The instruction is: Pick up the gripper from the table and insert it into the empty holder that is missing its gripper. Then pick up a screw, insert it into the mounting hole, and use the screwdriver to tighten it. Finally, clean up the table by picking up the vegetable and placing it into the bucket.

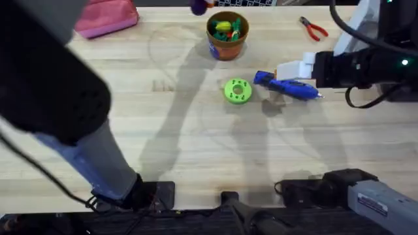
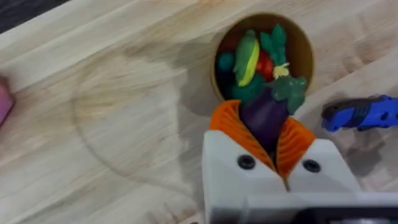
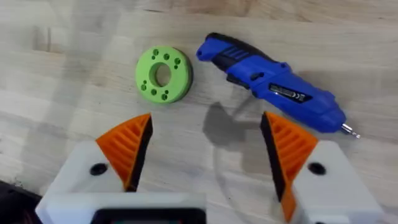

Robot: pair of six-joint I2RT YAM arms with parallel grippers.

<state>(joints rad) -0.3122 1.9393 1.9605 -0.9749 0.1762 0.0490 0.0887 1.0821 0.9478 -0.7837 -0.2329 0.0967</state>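
**Eggplant in hand, poised at the bucket's rim**

My left gripper [image 2: 266, 140] is clamped on the vegetable [image 2: 264, 112], a purple toy eggplant with a green cap, its orange ribbed pads [image 2: 227, 124] pressing each side of the body. It hangs just at the edge of the bucket [image 2: 303, 53], which already holds yellow, green and red toy food. I judge the eggplant light and smooth, likely a bit slippery (hard plastic, by its look), so the grip across its thick middle seems right; the tapering cap end would squirt out.

My right gripper [image 3: 205, 152] hovers with its fingers wide apart, holding nothing, above the screwdriver [image 3: 273, 84] and a green disc [image 3: 163, 74], both lying on the table [image 1: 196, 150]. The screwdriver looks rigid and heavier; its ribbed dark grip is where I would take it. It bears a small label, but I cannot read the writing.
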